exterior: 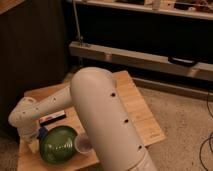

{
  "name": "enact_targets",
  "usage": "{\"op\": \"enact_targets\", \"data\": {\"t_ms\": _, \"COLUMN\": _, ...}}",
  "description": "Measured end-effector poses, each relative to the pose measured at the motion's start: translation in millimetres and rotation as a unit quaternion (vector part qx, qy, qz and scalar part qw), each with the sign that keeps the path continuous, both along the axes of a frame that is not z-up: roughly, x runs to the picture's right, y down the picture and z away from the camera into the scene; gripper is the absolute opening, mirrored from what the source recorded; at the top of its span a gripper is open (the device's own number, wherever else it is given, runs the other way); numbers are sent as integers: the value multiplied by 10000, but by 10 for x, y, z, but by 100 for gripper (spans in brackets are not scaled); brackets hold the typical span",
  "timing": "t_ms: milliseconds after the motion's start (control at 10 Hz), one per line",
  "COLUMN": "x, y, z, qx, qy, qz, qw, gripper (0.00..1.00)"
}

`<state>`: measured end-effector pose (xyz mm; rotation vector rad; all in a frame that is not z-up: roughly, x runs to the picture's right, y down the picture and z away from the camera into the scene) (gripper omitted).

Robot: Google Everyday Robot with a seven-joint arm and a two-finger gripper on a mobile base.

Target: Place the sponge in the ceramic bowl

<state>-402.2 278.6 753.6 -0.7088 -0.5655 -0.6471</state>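
The ceramic bowl, glossy green and wide, sits at the front left of the wooden table. A small patch of the blue sponge shows just above the bowl's left rim, right against the end of my arm. My gripper hangs down from the white wrist at the bowl's left side, largely hidden by the arm. Whether the sponge is held or lies on the table cannot be made out.
A white-and-red box lies behind the bowl. A small translucent cup stands at the bowl's right rim. My big white arm covers the table's middle. A dark cabinet stands at the left and a shelf rail behind.
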Motion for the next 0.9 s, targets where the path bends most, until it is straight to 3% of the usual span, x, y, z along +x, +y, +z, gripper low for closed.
{"op": "enact_targets", "data": {"t_ms": 300, "x": 7, "y": 20, "z": 22, "qx": -20, "qy": 23, "qz": -53, "qw": 10000, "gripper": 62}}
{"op": "enact_targets", "data": {"t_ms": 700, "x": -56, "y": 71, "z": 7, "qx": -70, "qy": -31, "qz": -125, "qw": 9999, "gripper": 20}}
{"op": "enact_targets", "data": {"t_ms": 900, "x": -92, "y": 45, "z": -26, "qx": -38, "qy": -74, "qz": -121, "qw": 9999, "gripper": 4}}
